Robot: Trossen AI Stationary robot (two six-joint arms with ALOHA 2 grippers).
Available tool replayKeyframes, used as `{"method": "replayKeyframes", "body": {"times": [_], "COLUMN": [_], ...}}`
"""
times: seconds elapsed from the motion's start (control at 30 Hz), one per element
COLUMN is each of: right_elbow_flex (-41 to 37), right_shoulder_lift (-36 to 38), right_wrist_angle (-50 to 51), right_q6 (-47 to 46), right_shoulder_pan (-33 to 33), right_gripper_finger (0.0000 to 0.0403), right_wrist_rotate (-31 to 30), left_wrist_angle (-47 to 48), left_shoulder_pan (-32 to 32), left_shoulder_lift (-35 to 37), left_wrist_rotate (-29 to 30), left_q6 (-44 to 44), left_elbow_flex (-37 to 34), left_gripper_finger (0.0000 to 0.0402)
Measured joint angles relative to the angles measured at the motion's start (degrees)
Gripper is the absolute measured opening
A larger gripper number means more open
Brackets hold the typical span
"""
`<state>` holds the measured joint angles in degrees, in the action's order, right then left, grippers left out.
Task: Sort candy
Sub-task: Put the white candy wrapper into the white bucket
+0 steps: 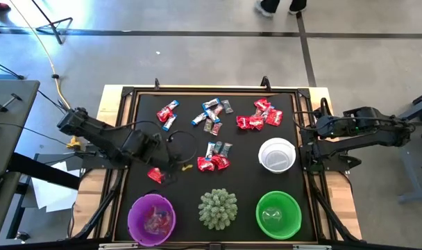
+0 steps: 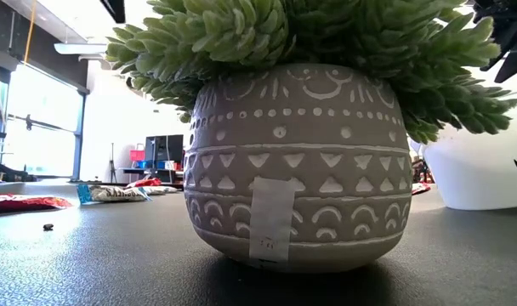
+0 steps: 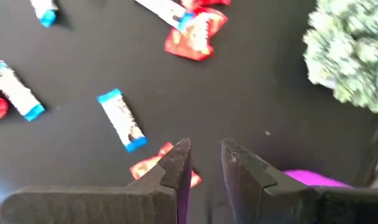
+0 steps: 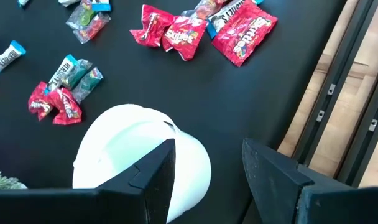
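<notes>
Candy (image 1: 213, 118), small shiny crinkled wrappers in red, blue-and-white and grey, lies scattered on the matte black table (image 1: 246, 149) behind the spiky pale-green plant in its patterned grey pot (image 1: 218, 207). Left of the plant, the left gripper (image 1: 171, 148) hovers above one red piece (image 1: 155, 174), fingers slightly apart, beside a glossy purple plastic bowl (image 1: 152, 218) holding several sweets. Right of it stand one green bowl (image 1: 278, 214) and one white bowl (image 1: 277, 155); the right gripper (image 1: 315, 126) waits partly open beyond them, holding nothing

Red (image 1: 250, 122), blue-and-white (image 1: 169, 123) and greyish (image 1: 228, 106) wrapped candy lies flat in scattered clusters across the black worktop (image 1: 187, 182); one red piece (image 1: 155, 175) lies apart.
</notes>
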<state>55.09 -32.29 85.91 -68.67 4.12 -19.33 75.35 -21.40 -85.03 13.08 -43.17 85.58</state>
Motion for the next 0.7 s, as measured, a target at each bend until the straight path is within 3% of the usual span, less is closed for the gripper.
{"method": "replayKeyframes", "body": {"times": [0.13,0.4,0.7], "right_elbow_flex": [0.01,0.0,0.0], "right_shoulder_lift": [0.0,0.0,0.0], "right_wrist_angle": [0.0,0.0,0.02], "right_q6": [0.25,-0.45,0.08], "right_shoulder_pan": [0.0,0.0,0.0], "right_gripper_finger": [0.0183,0.0183,0.0183], "right_wrist_rotate": [-2.03,-5.11,-10.67], "left_wrist_angle": [-0.43,-0.18,-0.57], "left_shoulder_pan": [2.82,8.5,16.34], "left_shoulder_lift": [-0.02,-0.02,-0.04], "left_wrist_rotate": [0.19,-0.27,-1.66], "left_q6": [3.21,0.77,2.39], "left_elbow_flex": [0.0,-0.02,-5.96], "left_gripper_finger": [0.0076,0.0076,0.0076]}}
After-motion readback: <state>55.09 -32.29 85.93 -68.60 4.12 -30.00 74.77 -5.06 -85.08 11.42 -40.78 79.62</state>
